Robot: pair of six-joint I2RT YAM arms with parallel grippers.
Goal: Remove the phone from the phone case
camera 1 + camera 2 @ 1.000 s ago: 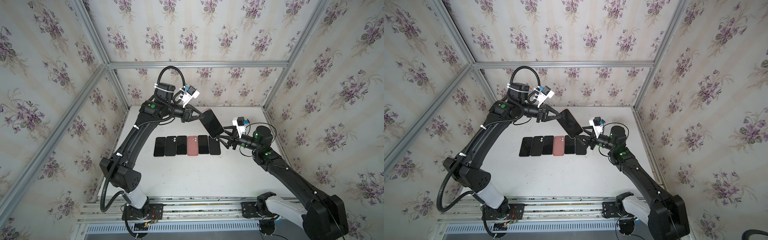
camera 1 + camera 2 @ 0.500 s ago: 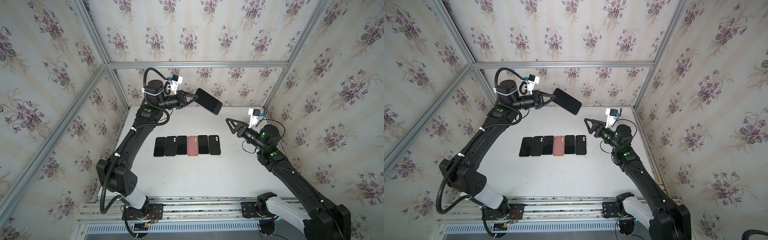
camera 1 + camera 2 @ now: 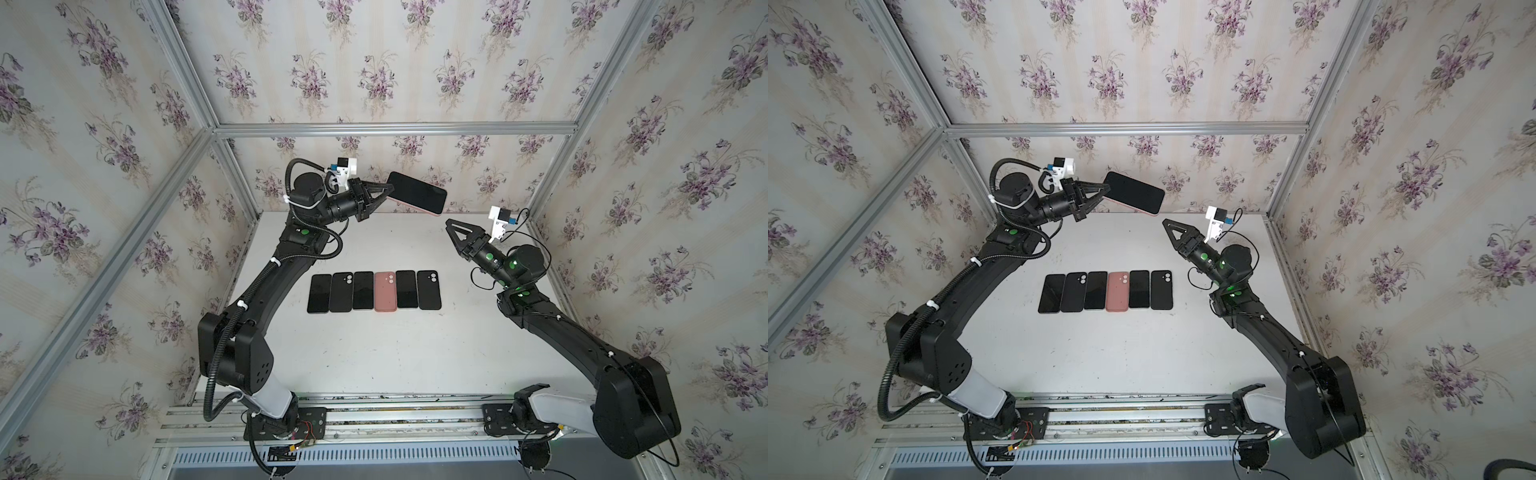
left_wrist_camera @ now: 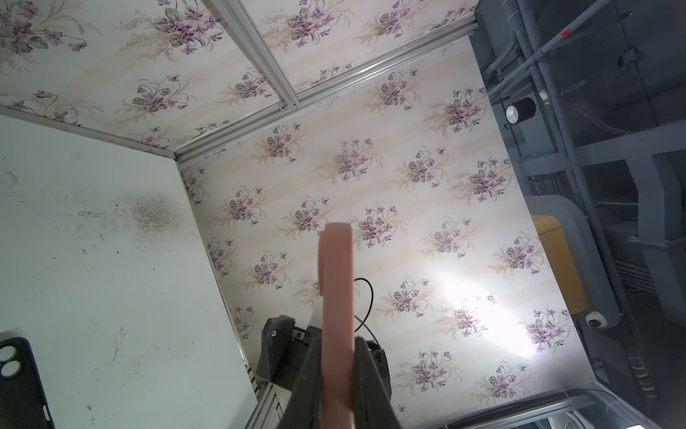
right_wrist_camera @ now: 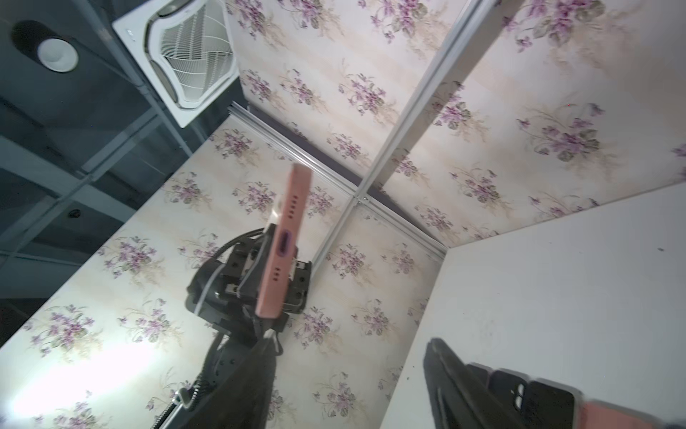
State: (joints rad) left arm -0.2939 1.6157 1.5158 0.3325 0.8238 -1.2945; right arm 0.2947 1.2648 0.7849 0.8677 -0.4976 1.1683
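well, your left tool (image 3: 385,191) is pinching one short end of the pink phone case (image 4: 336,297) - fingers pressed on its front and back faces. It holds the phone (image 3: 417,195) in the air near the back wall, well above the desk (image 3: 374,365) and the row of six phones and cases (image 3: 374,291) lying there. your right tool (image 3: 452,226) hangs near the free end, holding nothing; whether its fingers are spread or together i cannot tell. the phone looks like a light, stiff slab, and its glossy dark screen is likely slick and breakable, so don't squeeze the glass. the case looks matte, soft and grippy, so it should flex at the corners. take hold of the case lip at a free corner and peel it back off the phone's edge - the end with the charging port cutout (image 5: 285,242) faces your right tool. a dropped phone would fall to the desk.
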